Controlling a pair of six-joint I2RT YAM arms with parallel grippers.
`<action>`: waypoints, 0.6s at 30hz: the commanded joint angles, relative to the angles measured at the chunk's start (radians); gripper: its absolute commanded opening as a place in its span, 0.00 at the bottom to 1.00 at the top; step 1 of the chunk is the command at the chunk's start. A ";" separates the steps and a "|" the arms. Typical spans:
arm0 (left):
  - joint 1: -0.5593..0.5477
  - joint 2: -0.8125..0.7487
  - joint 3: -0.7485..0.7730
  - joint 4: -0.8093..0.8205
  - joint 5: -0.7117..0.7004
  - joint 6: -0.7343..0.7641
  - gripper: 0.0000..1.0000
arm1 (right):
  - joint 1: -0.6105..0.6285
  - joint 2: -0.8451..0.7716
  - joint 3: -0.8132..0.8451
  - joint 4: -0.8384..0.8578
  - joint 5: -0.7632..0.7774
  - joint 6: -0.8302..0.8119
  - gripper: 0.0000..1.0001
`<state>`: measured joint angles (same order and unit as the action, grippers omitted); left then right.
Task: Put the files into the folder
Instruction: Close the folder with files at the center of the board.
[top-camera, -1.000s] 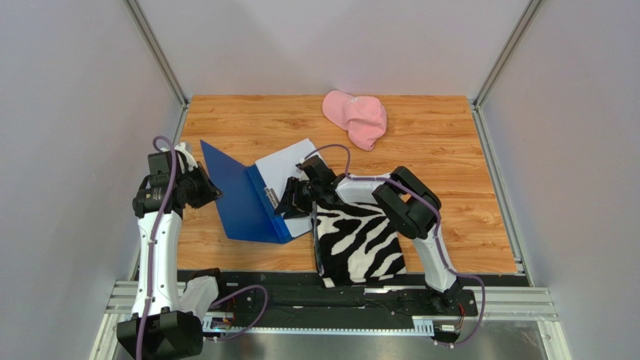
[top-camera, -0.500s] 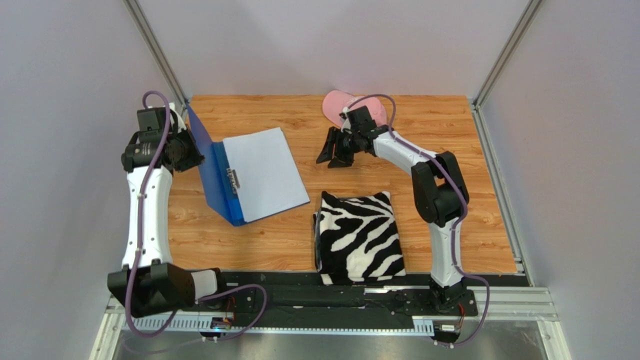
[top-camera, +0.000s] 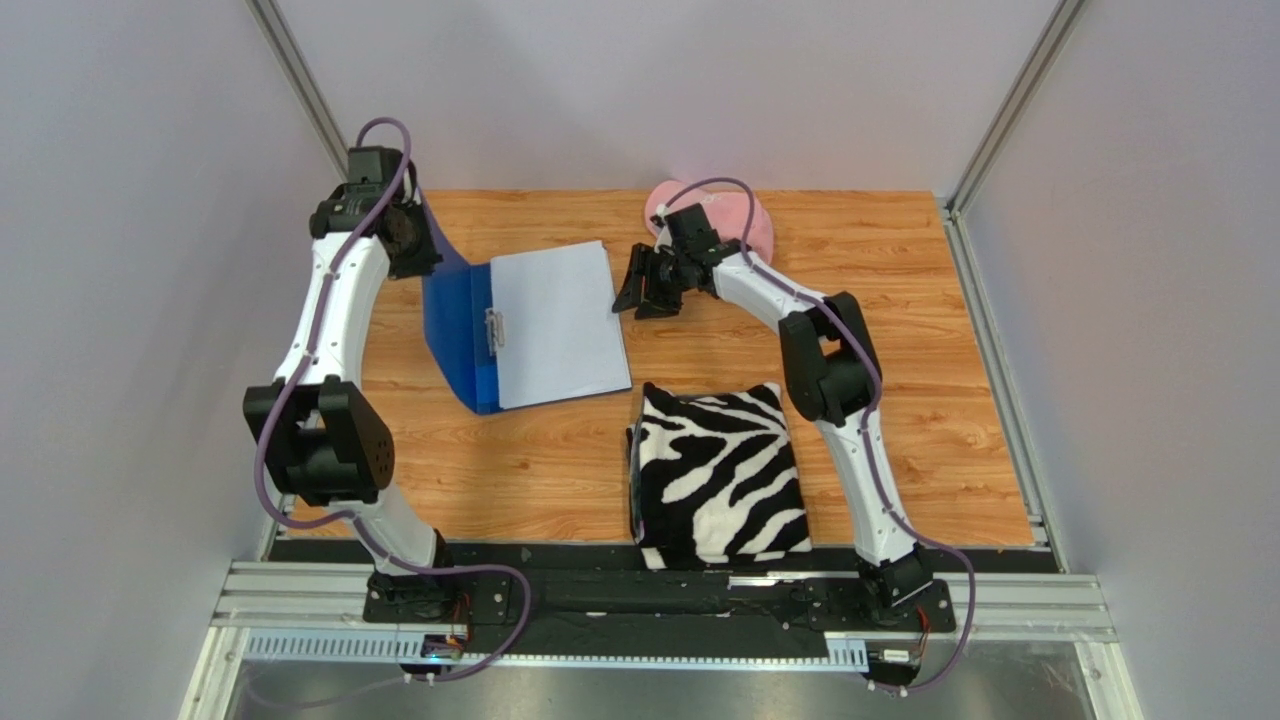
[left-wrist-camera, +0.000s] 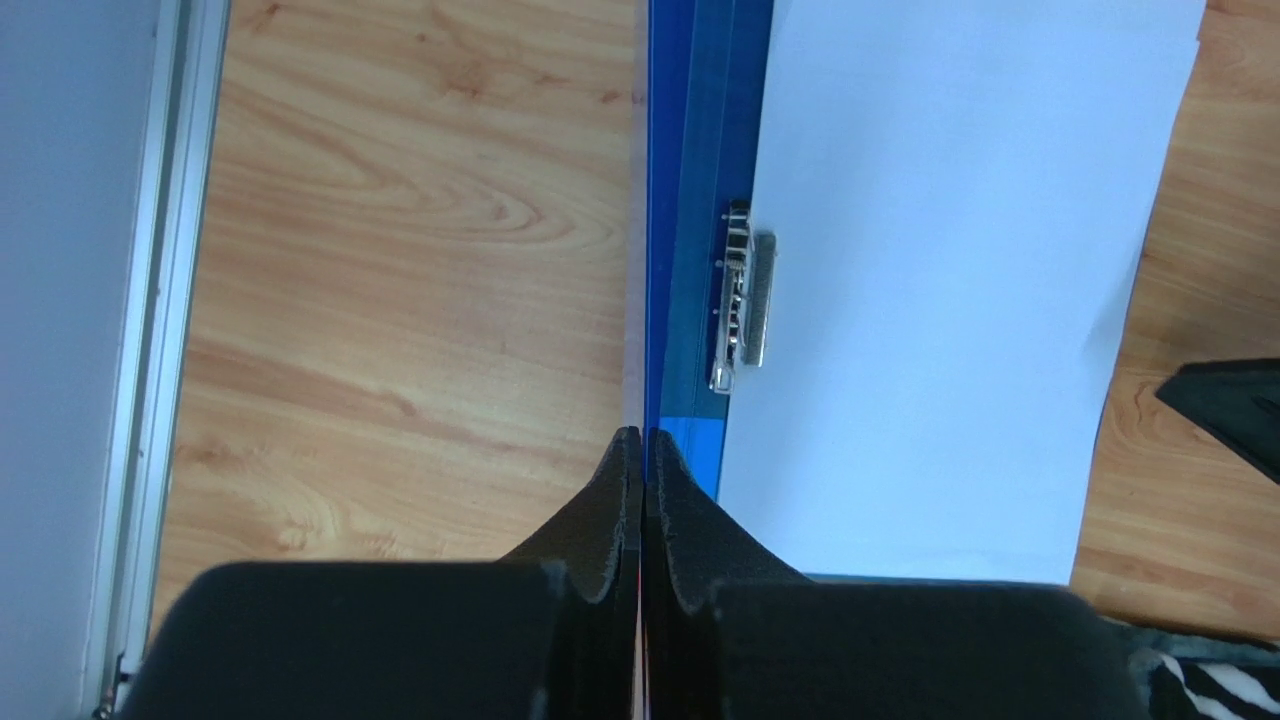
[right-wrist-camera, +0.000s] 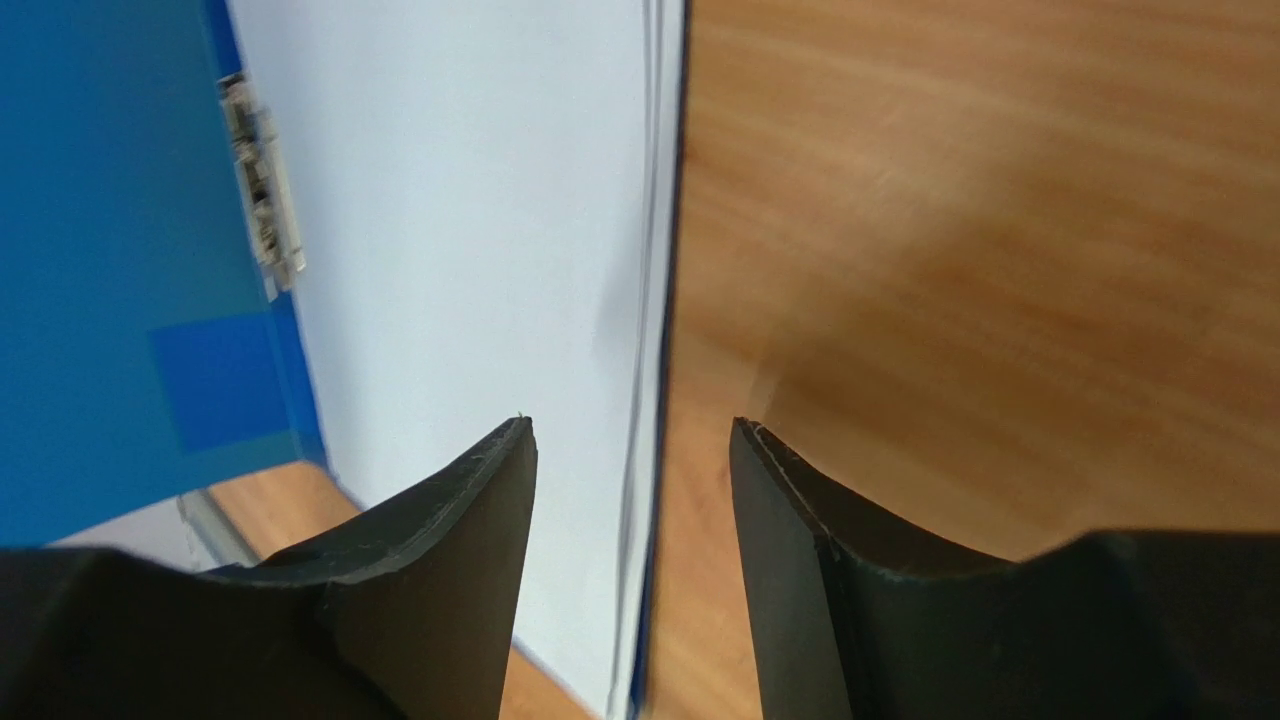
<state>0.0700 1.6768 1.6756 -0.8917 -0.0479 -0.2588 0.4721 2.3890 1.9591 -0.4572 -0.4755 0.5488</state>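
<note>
Risks, biggest first. The desk (top-camera: 917, 360) gives the folder (top-camera: 451, 318) little to grip on. The folder lies open in the upper left-centre of the top view with only its cover held, so a hard swing could drag the whole thing sideways.

The files (top-camera: 559, 318) lie loose on the back panel, and we don't think the clip (left-wrist-camera: 747, 300) is over them, though we can't be sure. If the cover comes down fast, the sheets may fan out or slide off the right edge.

The left fingers (left-wrist-camera: 643, 444) are pinched tight on the cover's edge, which stands nearly vertical. It's a thin grip, and we'd expect it to slip.

The right fingers (right-wrist-camera: 628, 426) are spread wide and empty, just beside the files' right edge. If they stay there they could snag the closing cover.

Changes from half a second ago:
- The folder and files have shifted up and right toward frame centre.
- The cover stands steeper.
- The left arm reaches farther up and to the right.
- The right fingers have moved left, closer to the sheets.
- The zebra cloth (top-camera: 717, 473) and pink cap (top-camera: 756, 233) are unchanged.
</note>
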 joint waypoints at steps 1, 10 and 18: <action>-0.065 0.041 0.085 0.011 -0.075 -0.030 0.00 | 0.003 0.093 0.122 -0.038 0.142 -0.007 0.54; -0.167 0.038 0.030 0.225 0.193 -0.206 0.35 | 0.002 0.160 0.043 0.118 -0.018 0.170 0.54; -0.274 0.199 -0.131 0.604 0.382 -0.407 0.51 | -0.061 0.118 -0.002 0.187 -0.083 0.319 0.51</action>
<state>-0.1654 1.7786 1.6321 -0.5331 0.1944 -0.5312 0.4496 2.5027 1.9965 -0.2813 -0.5274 0.7837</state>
